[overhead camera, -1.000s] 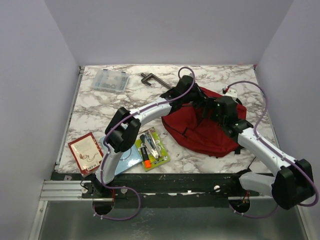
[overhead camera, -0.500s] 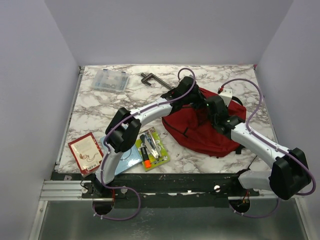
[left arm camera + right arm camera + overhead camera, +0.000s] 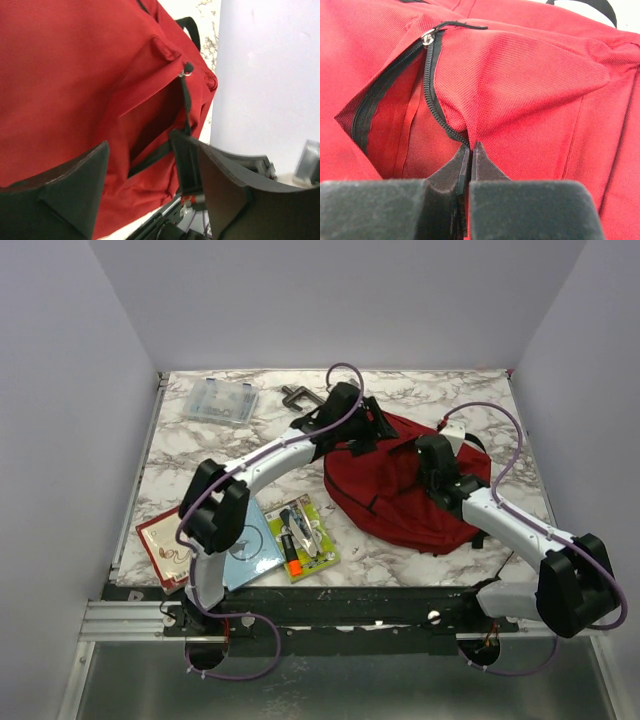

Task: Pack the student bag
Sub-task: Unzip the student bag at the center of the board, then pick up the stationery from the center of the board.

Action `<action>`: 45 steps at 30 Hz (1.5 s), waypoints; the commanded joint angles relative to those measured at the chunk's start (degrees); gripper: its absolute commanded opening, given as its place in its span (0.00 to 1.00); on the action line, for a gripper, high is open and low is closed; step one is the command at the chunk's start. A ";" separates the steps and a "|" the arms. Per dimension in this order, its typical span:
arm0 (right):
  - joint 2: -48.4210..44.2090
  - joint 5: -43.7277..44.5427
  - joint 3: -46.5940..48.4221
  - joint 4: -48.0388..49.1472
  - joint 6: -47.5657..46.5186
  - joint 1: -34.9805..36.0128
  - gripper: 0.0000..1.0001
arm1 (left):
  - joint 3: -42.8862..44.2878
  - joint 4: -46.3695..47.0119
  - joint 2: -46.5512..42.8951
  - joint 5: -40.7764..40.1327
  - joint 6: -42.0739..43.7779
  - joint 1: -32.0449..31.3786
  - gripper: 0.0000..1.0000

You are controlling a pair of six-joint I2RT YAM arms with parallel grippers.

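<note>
The student bag [image 3: 390, 508], a big red backpack, lies on the right half of the marble table. Its front zip pocket [image 3: 395, 125] gapes open, with the zipper pull [image 3: 427, 36] at the top of the slit. My right gripper [image 3: 470, 149] is shut on the red fabric edge of that pocket, right beside the zipper teeth. It sits over the bag's middle in the top external view [image 3: 432, 455]. My left gripper [image 3: 140, 150] hangs open at the bag's far left corner [image 3: 365, 425], with mostly bag fabric showing beyond its fingers. A black strap [image 3: 190, 30] trails off the bag.
A clear plastic box [image 3: 220, 400] and a black clamp [image 3: 297, 396] lie at the back left. Near the front left are a red booklet [image 3: 165, 540], a blue notebook [image 3: 250, 545] and a green pack of pens [image 3: 303, 537]. Walls enclose three sides.
My left gripper has opened and pulled back to the left. My right gripper has closed on the pocket's fabric edge.
</note>
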 commanded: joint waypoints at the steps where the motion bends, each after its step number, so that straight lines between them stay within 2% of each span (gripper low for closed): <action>1: -0.44 -5.66 -2.16 4.56 -2.99 -1.39 0.01 | -9.65 -2.51 -11.91 0.31 7.12 3.57 0.78; 5: -1.39 -9.84 -3.25 6.76 -5.05 -2.06 0.01 | -19.38 -6.12 -22.57 -1.34 12.16 4.28 0.83; 11: -1.68 -12.92 -2.68 6.64 -6.49 -2.31 0.01 | -37.01 -13.48 -38.97 -7.63 15.46 4.37 0.83; 15: -3.46 -14.73 -4.00 7.84 -6.46 -2.38 0.01 | -48.59 -17.53 -50.39 -10.20 12.37 3.42 0.83; 20: -3.35 -16.52 -4.12 9.15 -6.25 -2.50 0.01 | -58.08 -21.39 -59.99 -15.33 4.27 -2.20 0.74; 24: -2.57 -16.57 -4.68 9.69 -5.93 -2.55 0.01 | -59.73 -24.49 -59.01 -20.04 -0.73 -8.30 0.72; 29: -2.24 -18.37 -5.98 10.80 -5.64 -2.57 0.01 | -58.26 -29.09 -54.09 -23.67 -1.82 -10.05 0.67; 35: -1.80 -19.03 -5.50 11.48 -5.74 -2.56 0.01 | -58.01 -29.10 -53.20 -25.16 -1.31 -10.08 0.61; 39: -4.49 -19.93 -7.41 12.41 -5.50 -2.50 0.01 | -56.56 -29.36 -52.55 -24.53 -0.95 -10.19 0.53; 45: -4.07 -19.71 -7.37 13.19 -5.81 -2.54 0.01 | -56.47 -29.63 -51.52 -20.06 -5.45 -12.25 0.56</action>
